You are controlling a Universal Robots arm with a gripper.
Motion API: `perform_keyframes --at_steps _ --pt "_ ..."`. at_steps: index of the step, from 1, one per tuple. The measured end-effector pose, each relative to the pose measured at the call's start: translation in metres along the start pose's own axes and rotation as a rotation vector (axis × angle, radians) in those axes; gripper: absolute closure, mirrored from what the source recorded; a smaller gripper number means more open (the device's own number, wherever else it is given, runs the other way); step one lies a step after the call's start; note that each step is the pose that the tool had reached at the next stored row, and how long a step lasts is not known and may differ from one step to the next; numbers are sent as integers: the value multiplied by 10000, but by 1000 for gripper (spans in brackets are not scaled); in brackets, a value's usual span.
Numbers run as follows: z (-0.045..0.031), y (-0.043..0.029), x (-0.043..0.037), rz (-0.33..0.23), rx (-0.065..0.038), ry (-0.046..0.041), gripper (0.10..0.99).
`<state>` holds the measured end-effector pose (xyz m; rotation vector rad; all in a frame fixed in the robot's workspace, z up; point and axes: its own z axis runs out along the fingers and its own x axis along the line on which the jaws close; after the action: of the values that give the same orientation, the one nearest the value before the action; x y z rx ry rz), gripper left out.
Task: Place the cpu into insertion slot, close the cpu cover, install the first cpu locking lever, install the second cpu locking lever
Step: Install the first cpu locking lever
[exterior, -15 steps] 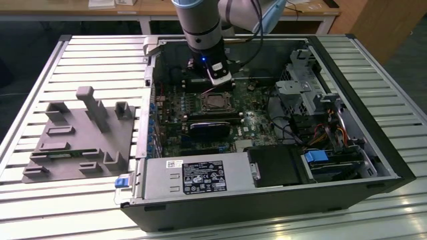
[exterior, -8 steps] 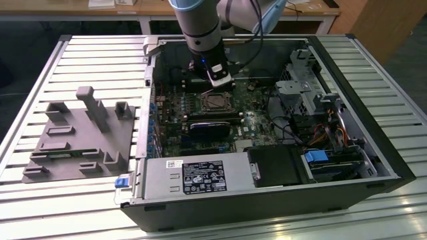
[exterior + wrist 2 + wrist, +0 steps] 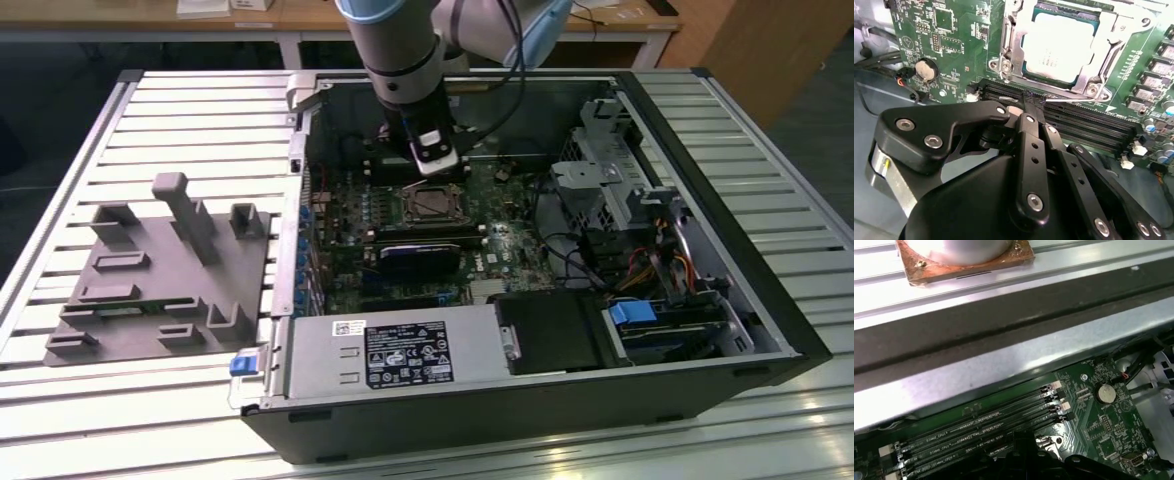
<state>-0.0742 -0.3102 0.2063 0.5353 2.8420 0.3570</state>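
Slatted metal table (image 3: 200, 110), open PC case (image 3: 747, 290). Gripper (image 3: 1030, 102) fingers pinched together, tips at the memory slots (image 3: 1089, 127), just beside the socket (image 3: 407, 200). Cpu (image 3: 1056, 47) seated there, cover (image 3: 1016, 47) down over it.

The cpu (image 3: 1059, 47), square and silvery-grey, sits flat in the slot (image 3: 430, 203) on the green board. The cover (image 3: 1086, 80), a shiny metal frame, lies flat around its edges.
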Motion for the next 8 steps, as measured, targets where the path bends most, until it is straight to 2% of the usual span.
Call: perform_keyframes --at_steps 8 --pt "33 30 23 513 97 -151 980"
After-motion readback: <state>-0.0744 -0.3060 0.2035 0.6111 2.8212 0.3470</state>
